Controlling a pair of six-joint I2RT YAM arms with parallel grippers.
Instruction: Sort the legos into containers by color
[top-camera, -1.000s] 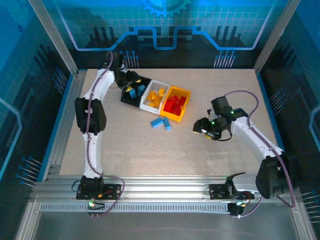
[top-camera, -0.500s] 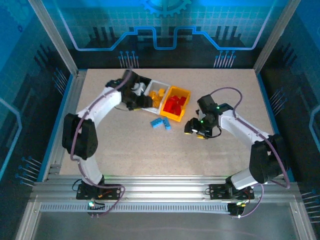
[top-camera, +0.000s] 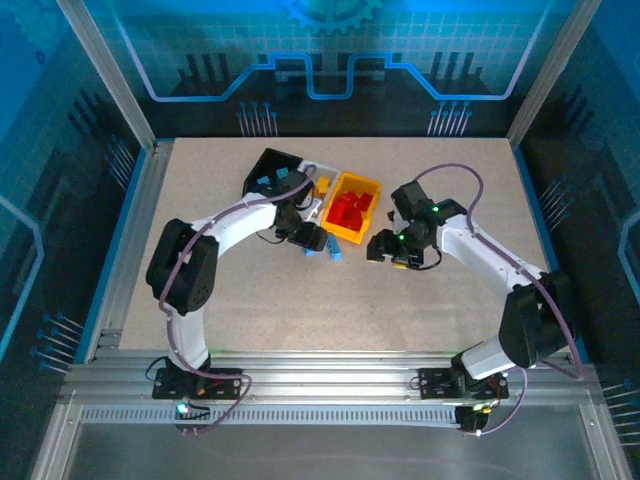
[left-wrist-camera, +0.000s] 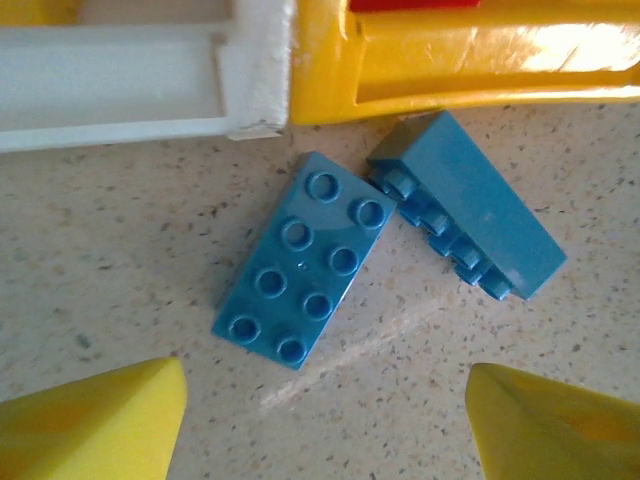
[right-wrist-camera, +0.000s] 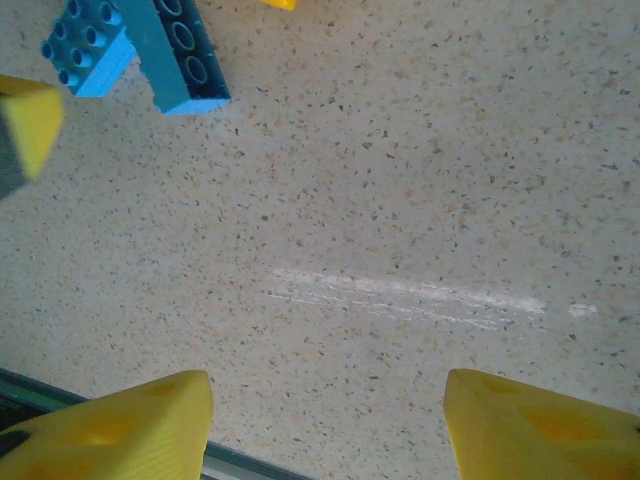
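Speckled table (top-camera: 450, 180) w/ pale scuff (right-wrist-camera: 400, 295)

No text, number or brand can be read in these pictures. The studs of the blue bricks (left-wrist-camera: 300, 270) have no legible mark. The back wall (top-camera: 200, 50) carries a gear drawing (top-camera: 330, 10) and circuit-like lines, without letters.

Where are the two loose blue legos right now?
In the left wrist view, the studs-up blue lego and the tipped blue lego lie side by side on the table, just outside the white bin and yellow bin.
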